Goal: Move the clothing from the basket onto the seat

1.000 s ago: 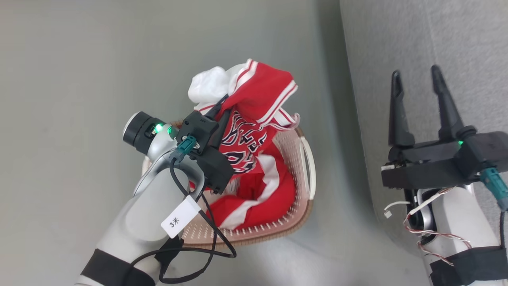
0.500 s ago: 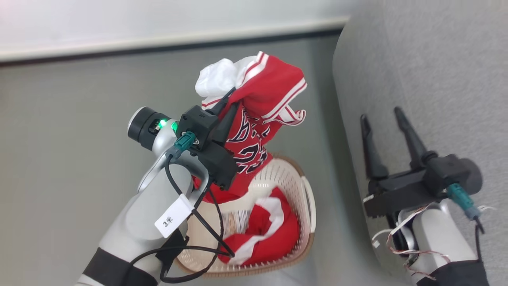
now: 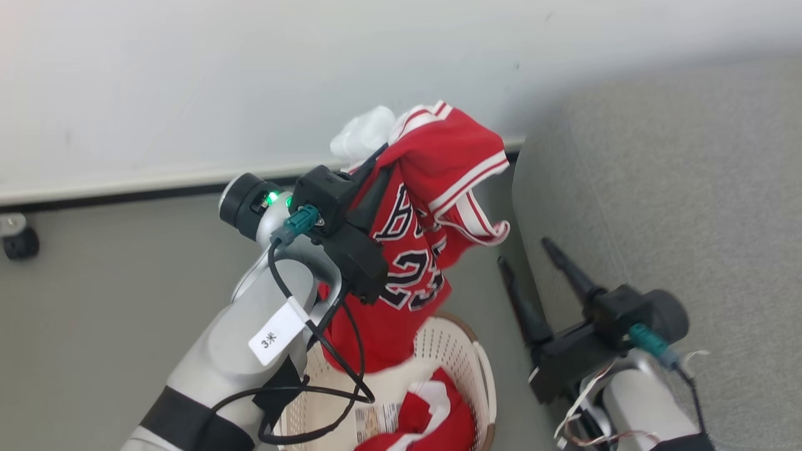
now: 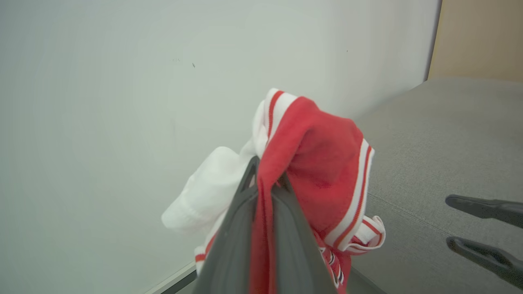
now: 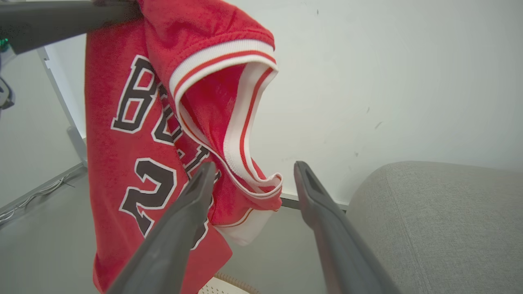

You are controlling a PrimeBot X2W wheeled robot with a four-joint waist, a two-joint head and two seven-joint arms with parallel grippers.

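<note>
While the left gripper (image 3: 376, 164) is pinched narrow on a fold of the red jersey (image 3: 407, 263), the garment hangs in the air above the basket (image 3: 468, 351). Its black lettering and number 23 are turned toward the right, and a bunched white piece (image 3: 366, 131) is caught on the gripper's far side. The jersey's lower hem dips toward the basket's mouth; whether it touches the rim I cannot tell. A red-and-white piece (image 3: 442, 413) lies in the basket beside a printed label (image 3: 376, 421).

The grey seat (image 3: 677, 188) stands to the right. Between it and the hanging jersey stands the right gripper (image 3: 524, 250), fingers spread wide with nothing between them, just beside the seat's rounded left edge.

Far behind, a white wall (image 3: 250, 81) meets the grey floor (image 3: 94, 313) at a dark baseboard (image 3: 125, 198), with a black caster (image 3: 19, 243) at the far left. A black cable (image 3: 358, 369) loops from the left wrist across the basket's near side, and a white tag (image 3: 276, 332) hangs on that forearm.
</note>
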